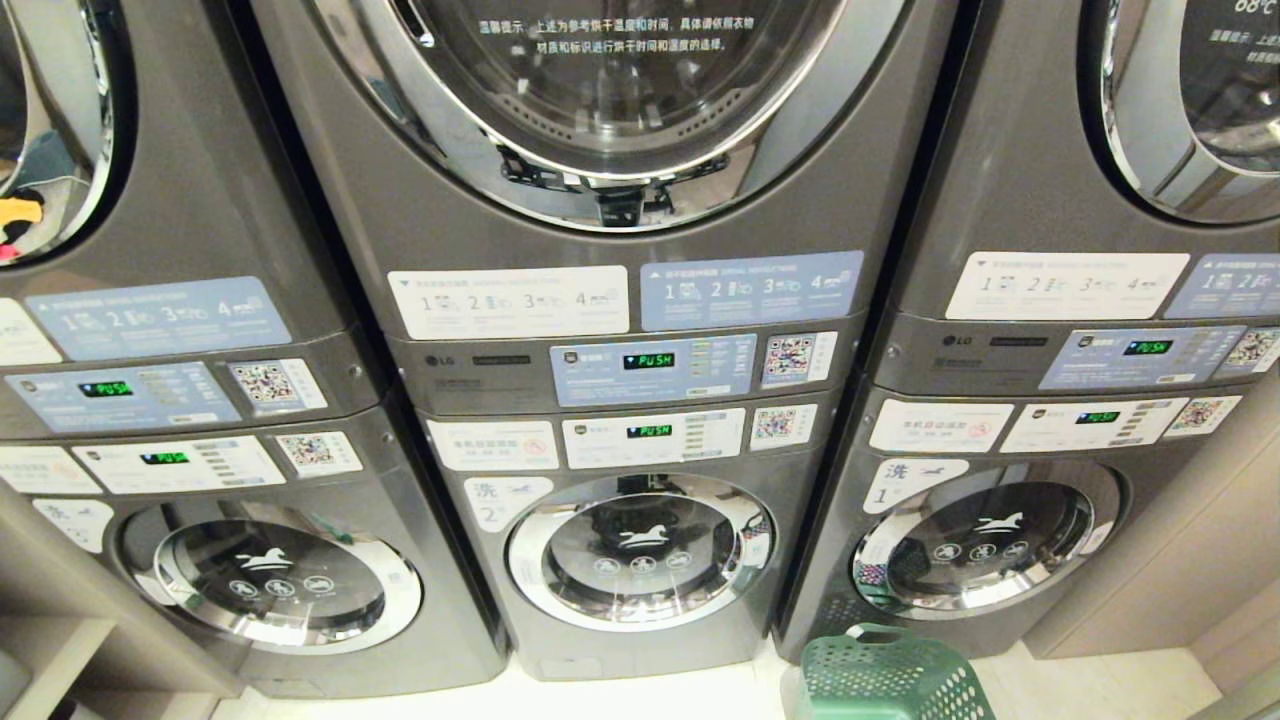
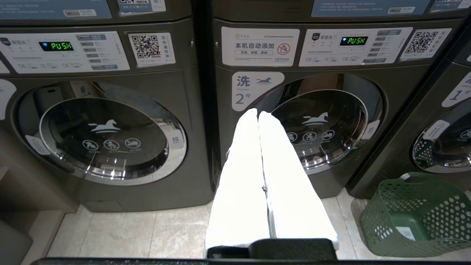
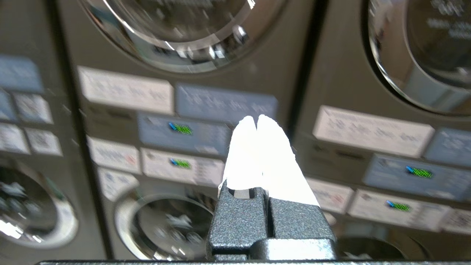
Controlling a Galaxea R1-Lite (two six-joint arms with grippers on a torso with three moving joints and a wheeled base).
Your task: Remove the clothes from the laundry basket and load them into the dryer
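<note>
Three stacked pairs of dark grey front-loading laundry machines are seen side by side from the head view, each with a round chrome-rimmed glass door above and below and green-lit control panels between. The middle stack's upper round-doored dryer [image 1: 610, 90] is shut, as is the washer door [image 1: 640, 552] beneath it. The green plastic laundry basket with lattice-holed walls [image 1: 885, 680] is stood on the pale tiled floor [image 2: 162, 232], in front of the right-hand stack's lower machine; no grey clothes can be made out in the part of its inside that is shown. The left gripper [image 2: 258, 114], with white-covered fingers pressed together and empty, is pointed at the middle lower washer. The right gripper [image 3: 256, 118] is likewise closed on nothing, raised before the middle stack's control panels.
</note>
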